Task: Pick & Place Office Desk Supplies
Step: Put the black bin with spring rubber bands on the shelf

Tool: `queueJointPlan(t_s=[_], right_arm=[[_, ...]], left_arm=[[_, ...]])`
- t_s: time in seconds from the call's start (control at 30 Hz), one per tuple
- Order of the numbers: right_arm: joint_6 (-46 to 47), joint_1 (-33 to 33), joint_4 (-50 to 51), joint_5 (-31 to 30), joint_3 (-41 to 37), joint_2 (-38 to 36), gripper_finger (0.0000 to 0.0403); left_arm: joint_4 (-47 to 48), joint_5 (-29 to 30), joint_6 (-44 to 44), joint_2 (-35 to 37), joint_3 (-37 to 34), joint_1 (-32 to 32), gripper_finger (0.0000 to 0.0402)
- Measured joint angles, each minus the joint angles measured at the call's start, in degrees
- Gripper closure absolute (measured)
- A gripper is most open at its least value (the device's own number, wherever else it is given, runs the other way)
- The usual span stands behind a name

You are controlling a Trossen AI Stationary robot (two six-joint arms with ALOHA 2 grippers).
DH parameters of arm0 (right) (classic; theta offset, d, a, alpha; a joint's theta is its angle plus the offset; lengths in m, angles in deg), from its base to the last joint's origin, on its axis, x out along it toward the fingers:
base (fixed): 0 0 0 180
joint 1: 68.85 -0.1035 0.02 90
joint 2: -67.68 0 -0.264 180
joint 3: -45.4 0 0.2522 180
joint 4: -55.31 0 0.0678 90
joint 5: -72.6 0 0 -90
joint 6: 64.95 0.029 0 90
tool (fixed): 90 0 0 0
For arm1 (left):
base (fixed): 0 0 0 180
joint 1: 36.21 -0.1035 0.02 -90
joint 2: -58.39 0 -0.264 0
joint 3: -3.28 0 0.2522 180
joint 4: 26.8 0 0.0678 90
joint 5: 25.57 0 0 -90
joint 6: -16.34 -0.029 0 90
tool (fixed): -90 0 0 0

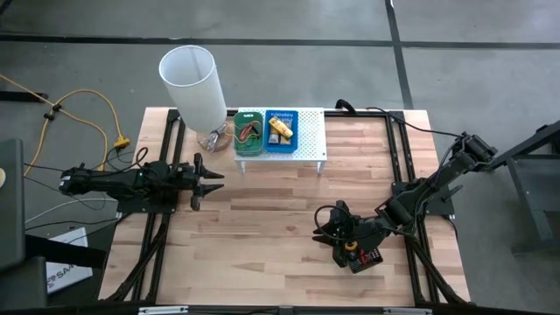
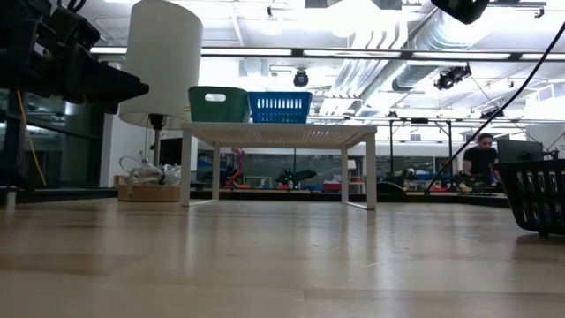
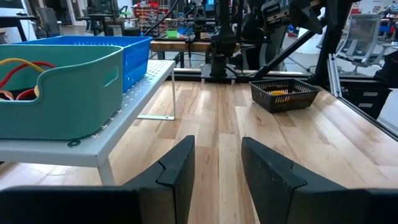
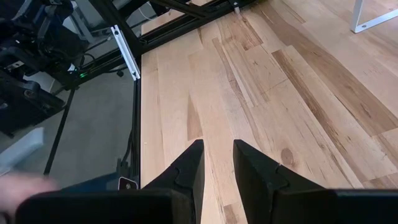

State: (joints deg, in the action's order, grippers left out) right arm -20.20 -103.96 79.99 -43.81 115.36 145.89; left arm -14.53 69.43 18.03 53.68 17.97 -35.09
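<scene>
Your right gripper [image 1: 325, 229] is hovering at lower right of the overhead frame, fingers [image 4: 186, 168] slightly parted, gripping nothing, just beside the black tray [image 1: 360, 254]. Your left gripper [image 1: 213, 181] is waiting at centre left, jaws narrowly apart and empty. The green tray [image 1: 248, 133], holding coloured rings [image 3: 18, 68], and the blue tray [image 1: 282, 129], holding a yellow-and-white block [image 1: 278, 131], are sitting on the white shelf [image 1: 311, 144] at upper centre.

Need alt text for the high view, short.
Overhead view of a wooden table: a white shelf at the back holds a green tray and a blue tray, beside a white lamp. The left gripper and right gripper both hover open.
</scene>
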Motion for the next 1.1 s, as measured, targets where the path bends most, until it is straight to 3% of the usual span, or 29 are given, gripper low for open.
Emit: queueJointPlan(t_s=[0.87,1.1], right_arm=[[0.0,0.0,0.1,-0.5,0.0,0.0,0.033],[0.0,0.0,1.2,-7.6,0.0,0.0,0.033]], left_arm=[[0.0,0.0,0.0,0.0,0.0,0.0,0.0275],[0.0,0.0,0.0,0.0,0.0,0.0,0.0275]])
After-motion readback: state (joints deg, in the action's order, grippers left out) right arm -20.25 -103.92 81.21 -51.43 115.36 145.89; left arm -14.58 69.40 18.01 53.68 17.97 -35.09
